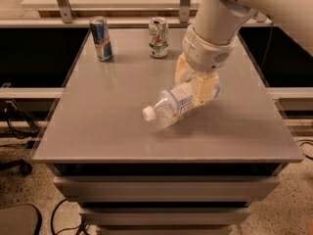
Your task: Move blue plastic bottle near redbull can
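While the lower drawers (166, 186) under the counter (98, 136) run off the bottom of your view, you can make out dark cables (17, 126) on the speckled floor to the left, partly hidden by the counter's side. Over the middle of the counter the blue plastic bottle (171, 105) lies tilted, close to flat. Its white cap (148, 113) points toward you and to the left, and its base end sticks out past the gripper (198, 93) on the right. The jaws are clamped across the bottle's far half, one pale yellow finger in front of it and the other behind. A soft shadow sits under the bottle, which hangs above the surface. Its label (182, 101) is white and light blue, and no writing on it can be read. Above the gripper the white arm (215, 28) climbs out of the top right corner, so most of it is cut off. Farther back, well apart from the bottle, the redbull can (101, 38) stands upright near the far left corner, blue and silver with a red mark, its lettering unreadable. To its right a white-and-green can (158, 37) stands upright, its print illegible too. Behind both, two metal posts (61, 1) are cut by the top edge.
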Robot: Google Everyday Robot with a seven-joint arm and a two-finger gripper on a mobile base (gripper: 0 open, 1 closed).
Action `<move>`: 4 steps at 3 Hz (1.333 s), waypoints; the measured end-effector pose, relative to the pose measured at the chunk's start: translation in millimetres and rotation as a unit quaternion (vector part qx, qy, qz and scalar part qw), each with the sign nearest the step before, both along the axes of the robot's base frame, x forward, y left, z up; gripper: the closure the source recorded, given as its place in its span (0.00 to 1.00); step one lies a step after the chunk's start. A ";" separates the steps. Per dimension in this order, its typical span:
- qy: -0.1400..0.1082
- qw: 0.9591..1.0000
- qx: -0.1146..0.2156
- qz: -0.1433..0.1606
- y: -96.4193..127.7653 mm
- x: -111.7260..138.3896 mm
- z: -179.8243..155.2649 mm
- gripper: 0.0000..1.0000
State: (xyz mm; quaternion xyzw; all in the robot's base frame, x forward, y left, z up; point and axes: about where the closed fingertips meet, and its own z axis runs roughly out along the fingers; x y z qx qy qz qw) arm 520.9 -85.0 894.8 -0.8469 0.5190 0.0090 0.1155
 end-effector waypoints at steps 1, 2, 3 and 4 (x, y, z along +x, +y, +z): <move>-0.006 1.000 -0.007 0.011 21.5 13.3 0.0 1.00; -0.009 0.999 -0.023 0.040 55.5 38.0 -1.6 1.00; -0.014 0.997 -0.038 0.067 97.2 67.0 -1.0 1.00; -0.022 0.996 -0.045 0.069 128.4 98.1 0.5 1.00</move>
